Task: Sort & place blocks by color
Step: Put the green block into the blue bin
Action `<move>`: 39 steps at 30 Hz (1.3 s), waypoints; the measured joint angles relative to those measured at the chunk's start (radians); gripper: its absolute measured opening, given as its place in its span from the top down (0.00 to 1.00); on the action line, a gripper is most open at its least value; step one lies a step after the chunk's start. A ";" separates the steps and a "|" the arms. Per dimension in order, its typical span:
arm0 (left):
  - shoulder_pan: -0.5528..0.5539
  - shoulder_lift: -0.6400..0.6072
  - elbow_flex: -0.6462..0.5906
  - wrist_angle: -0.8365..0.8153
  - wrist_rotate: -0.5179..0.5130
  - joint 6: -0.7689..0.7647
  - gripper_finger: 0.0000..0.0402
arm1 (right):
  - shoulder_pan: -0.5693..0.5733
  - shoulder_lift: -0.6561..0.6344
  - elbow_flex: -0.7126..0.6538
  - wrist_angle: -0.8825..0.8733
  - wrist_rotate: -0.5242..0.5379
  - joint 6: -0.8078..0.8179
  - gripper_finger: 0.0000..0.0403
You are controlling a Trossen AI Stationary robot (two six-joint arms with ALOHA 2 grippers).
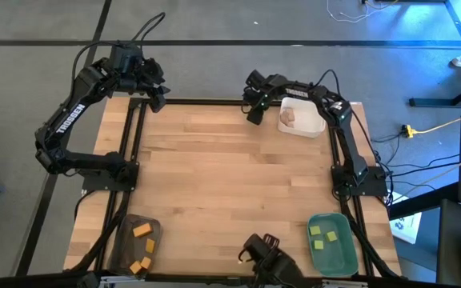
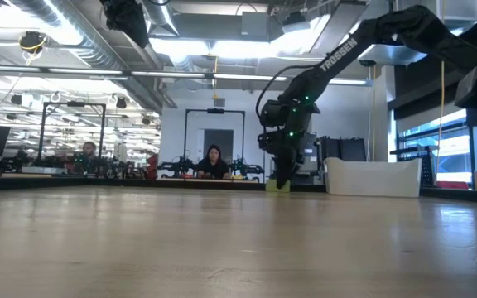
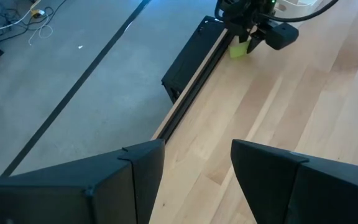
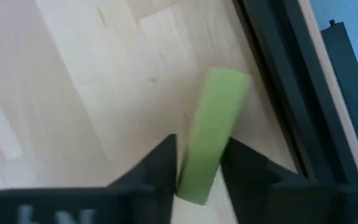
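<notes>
A light green oblong block [image 4: 213,134] lies flat on the table between the fingers of my right gripper [image 4: 197,149], which is closing on it. This is near the table's far edge, just left of the white tray [image 1: 314,126]; the block [image 3: 238,48] also shows under that gripper [image 1: 254,114] in the left wrist view. My left gripper [image 3: 197,155] is open and holds nothing, hovering over the far left corner [image 1: 158,100]. Tan blocks [image 1: 288,118] lie in the white tray. Orange blocks [image 1: 142,231] lie in the grey tray and green blocks [image 1: 324,234] in the green tray. My right gripper has the green block between its two fingers [image 4: 163,163], one at each long side. It comes from above, pointing down, with the fingers across the block's width. The fingertips reach down beside the block, nearly to the table.
The grey tray [image 1: 123,248] sits at the near left corner and the green tray [image 1: 338,254] at the near right. A dark frame rail [image 4: 278,68] runs along the far edge close to the block at my right gripper. The bare wooden table [image 1: 230,184] lies between the trays.
</notes>
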 joint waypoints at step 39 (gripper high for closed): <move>-0.001 0.000 0.000 -0.042 0.428 0.243 0.56 | 0.570 -0.381 0.373 -0.790 0.331 1.077 0.86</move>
